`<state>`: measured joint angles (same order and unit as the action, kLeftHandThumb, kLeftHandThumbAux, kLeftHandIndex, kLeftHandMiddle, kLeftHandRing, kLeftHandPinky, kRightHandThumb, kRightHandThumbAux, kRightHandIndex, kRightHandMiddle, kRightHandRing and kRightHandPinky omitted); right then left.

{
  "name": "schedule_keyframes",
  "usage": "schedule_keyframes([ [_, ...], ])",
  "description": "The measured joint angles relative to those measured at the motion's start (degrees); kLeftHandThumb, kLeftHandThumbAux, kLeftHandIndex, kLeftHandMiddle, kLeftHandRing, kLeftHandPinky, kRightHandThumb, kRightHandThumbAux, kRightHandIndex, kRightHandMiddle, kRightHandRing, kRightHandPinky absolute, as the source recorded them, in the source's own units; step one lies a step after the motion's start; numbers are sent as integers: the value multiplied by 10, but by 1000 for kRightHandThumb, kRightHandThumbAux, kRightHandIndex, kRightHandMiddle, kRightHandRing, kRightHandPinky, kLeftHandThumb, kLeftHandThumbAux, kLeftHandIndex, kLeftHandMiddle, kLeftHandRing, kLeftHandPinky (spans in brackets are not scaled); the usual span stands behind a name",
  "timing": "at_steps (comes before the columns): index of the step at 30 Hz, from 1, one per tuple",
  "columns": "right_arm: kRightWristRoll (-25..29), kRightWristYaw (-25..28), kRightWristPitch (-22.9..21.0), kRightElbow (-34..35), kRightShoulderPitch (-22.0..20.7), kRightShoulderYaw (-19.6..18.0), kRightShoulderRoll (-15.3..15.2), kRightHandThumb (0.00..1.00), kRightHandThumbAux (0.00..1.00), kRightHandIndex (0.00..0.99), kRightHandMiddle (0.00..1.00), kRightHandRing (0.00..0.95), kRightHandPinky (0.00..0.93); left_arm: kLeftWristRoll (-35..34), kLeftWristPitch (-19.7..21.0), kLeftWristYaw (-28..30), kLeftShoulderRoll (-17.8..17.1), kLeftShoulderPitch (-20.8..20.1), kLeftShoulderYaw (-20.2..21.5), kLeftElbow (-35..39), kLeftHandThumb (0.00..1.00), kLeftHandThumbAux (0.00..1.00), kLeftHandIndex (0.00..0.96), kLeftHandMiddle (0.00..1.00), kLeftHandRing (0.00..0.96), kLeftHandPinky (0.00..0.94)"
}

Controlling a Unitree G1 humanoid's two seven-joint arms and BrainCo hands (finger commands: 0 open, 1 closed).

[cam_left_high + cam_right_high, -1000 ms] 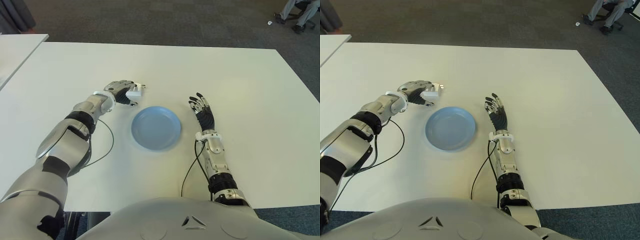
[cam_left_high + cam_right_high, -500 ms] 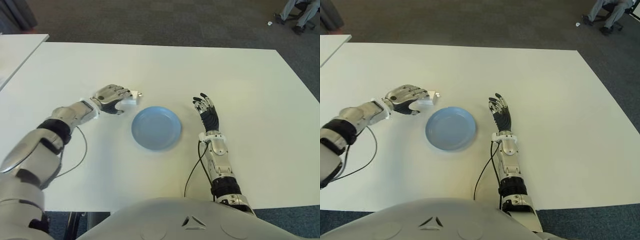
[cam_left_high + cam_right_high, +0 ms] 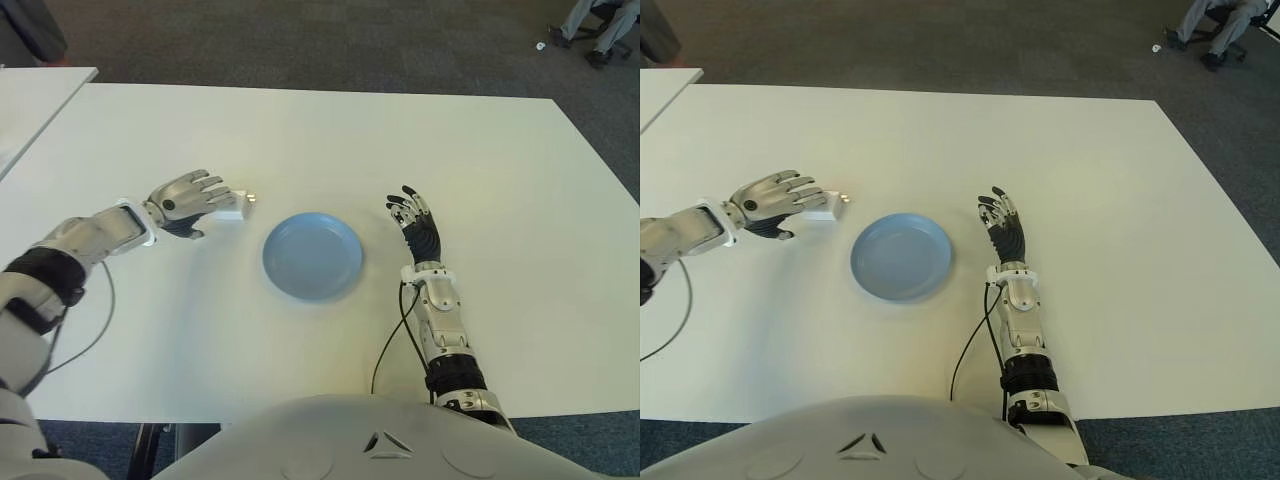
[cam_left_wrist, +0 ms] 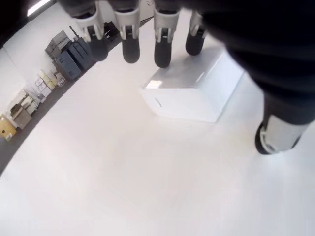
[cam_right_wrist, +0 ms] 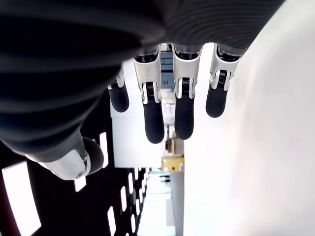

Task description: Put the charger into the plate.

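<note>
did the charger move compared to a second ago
Yes. The charger shifted toward the robot's left, away from the blue plate, with the left hand over it.

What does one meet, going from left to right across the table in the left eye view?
Left hand → charger, lying on the table under the hand's spread fingertips → empty blue plate → right hand, open.
</note>
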<state>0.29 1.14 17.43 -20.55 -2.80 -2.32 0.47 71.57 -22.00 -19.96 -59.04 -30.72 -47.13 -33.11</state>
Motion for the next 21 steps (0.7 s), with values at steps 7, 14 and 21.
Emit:
schedule_keyframes([
  [7, 2, 9, 0, 1, 3, -1, -2, 0, 586, 119, 283, 251, 192, 4, 27, 40, -63, 78, 46, 109, 0, 539, 0, 70, 50, 17],
  [14, 2, 12, 0, 3, 4, -2, -4, 0, 593, 115, 280, 248, 188, -6, 51, 71, -97, 158, 102, 184, 0, 532, 0, 60, 35, 1],
  [21, 3, 18, 0, 4, 4, -2, -4, 0, 590, 112, 283, 249, 184, -10, 71, 95, -113, 221, 150, 233, 0, 527, 0, 68, 37, 4],
])
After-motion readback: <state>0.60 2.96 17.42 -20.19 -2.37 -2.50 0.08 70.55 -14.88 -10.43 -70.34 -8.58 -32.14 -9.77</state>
